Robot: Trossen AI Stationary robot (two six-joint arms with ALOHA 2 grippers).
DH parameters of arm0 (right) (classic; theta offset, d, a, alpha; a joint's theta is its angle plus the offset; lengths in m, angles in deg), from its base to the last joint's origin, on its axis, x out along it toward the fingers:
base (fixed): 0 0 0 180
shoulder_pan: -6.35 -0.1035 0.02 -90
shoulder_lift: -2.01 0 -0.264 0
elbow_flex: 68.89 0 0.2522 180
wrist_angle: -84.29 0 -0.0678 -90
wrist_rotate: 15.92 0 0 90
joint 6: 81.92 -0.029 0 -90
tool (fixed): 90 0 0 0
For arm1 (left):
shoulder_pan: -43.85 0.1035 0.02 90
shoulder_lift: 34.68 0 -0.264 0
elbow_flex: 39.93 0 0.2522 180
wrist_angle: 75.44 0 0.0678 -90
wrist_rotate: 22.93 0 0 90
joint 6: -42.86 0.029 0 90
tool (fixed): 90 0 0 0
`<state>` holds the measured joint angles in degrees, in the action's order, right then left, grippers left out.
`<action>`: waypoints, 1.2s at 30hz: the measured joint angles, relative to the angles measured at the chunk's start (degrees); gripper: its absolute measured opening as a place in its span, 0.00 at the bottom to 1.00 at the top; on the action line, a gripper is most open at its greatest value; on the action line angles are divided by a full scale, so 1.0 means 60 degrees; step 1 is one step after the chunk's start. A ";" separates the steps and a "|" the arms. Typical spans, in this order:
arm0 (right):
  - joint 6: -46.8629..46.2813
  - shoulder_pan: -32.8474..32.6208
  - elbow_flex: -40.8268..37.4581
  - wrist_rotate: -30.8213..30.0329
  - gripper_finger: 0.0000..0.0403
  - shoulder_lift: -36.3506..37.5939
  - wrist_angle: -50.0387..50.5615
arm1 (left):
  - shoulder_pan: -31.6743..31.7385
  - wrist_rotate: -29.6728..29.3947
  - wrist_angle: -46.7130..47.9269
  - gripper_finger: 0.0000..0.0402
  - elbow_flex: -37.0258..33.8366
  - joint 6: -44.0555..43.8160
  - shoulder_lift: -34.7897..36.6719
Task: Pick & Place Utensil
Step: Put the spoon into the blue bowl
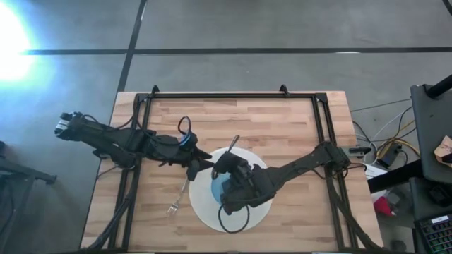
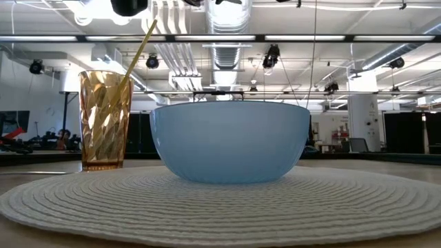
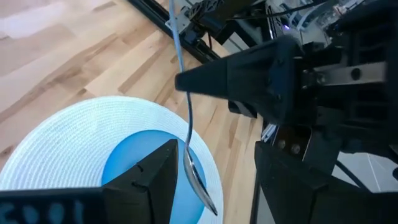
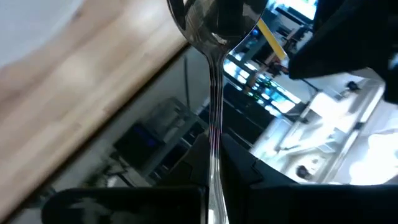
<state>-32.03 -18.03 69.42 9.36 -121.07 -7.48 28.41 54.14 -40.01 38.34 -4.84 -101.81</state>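
Observation:
A silver spoon (image 3: 186, 112) hangs in the air over the blue bowl (image 1: 217, 189) on the round white placemat (image 1: 263, 204). My right gripper (image 4: 214, 190), reaching in from the table's right (image 1: 226, 164), is shut on the spoon's handle. My left gripper (image 3: 219, 149) comes from the left (image 1: 205, 164) and is open. Its fingers stand on either side of the spoon's bowl end (image 3: 198, 179), and I see no touch. A silver fork (image 1: 178, 201) lies flat on the wood at the placemat's left edge. My right gripper pinches the spoon's handle (image 4: 214, 168) between its two fingers, which cross it. The spoon bowl (image 4: 214, 18) reaches out to one side of the fingers. The handle's free end (image 1: 236, 140) sticks out toward the far edge. The spoon is lifted clear above the placemat.
In the low view an amber faceted cup (image 2: 103, 120) with a yellow stick (image 2: 138, 55) in it stands on the wood beyond the placemat (image 2: 220, 207), left of the blue bowl (image 2: 231, 141). A black metal frame (image 1: 233, 95) runs along the table's far, left and right sides.

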 joint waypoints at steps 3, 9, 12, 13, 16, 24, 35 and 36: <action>0.0354 0.0000 -0.0015 -0.0506 0.03 -0.0005 -0.0050 | 0.0000 0.0000 0.0084 0.51 -0.0007 -0.0070 -0.0028; 0.0964 0.0000 -0.0025 -0.0675 0.03 -0.0005 -0.0630 | 0.0000 0.0000 0.0146 0.50 -0.0007 -0.0117 -0.0163; 0.1425 -0.0044 -0.0025 -0.0677 0.03 -0.0005 -0.1149 | 0.0000 0.0000 0.0151 0.50 -0.0007 -0.0115 -0.0269; 0.1546 -0.0064 -0.0025 -0.0675 0.03 -0.0005 -0.1306 | 0.0000 0.0000 0.0153 0.50 -0.0007 -0.0110 -0.0295; 0.1785 -0.0087 -0.0029 -0.0676 0.03 -0.0005 -0.1585 | 0.0000 0.0000 0.0149 0.50 -0.0007 -0.0106 -0.0345; 0.2232 -0.0083 -0.0029 -0.0673 0.03 -0.0005 -0.2016 | 0.0000 -0.0001 0.0149 0.49 -0.0007 -0.0110 -0.0465; 0.2521 -0.0084 -0.0033 -0.0668 0.03 -0.0001 -0.2463 | 0.0008 -0.0112 0.0149 0.48 -0.0007 -0.0062 -0.0474; 0.2582 -0.0084 -0.0033 -0.0665 0.03 -0.0001 -0.2559 | 0.0018 -0.0124 0.0149 0.47 -0.0007 -0.0032 -0.0474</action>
<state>-16.54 -18.53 69.22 5.37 -121.08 -22.83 28.52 53.40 -39.11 38.29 -5.03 -104.65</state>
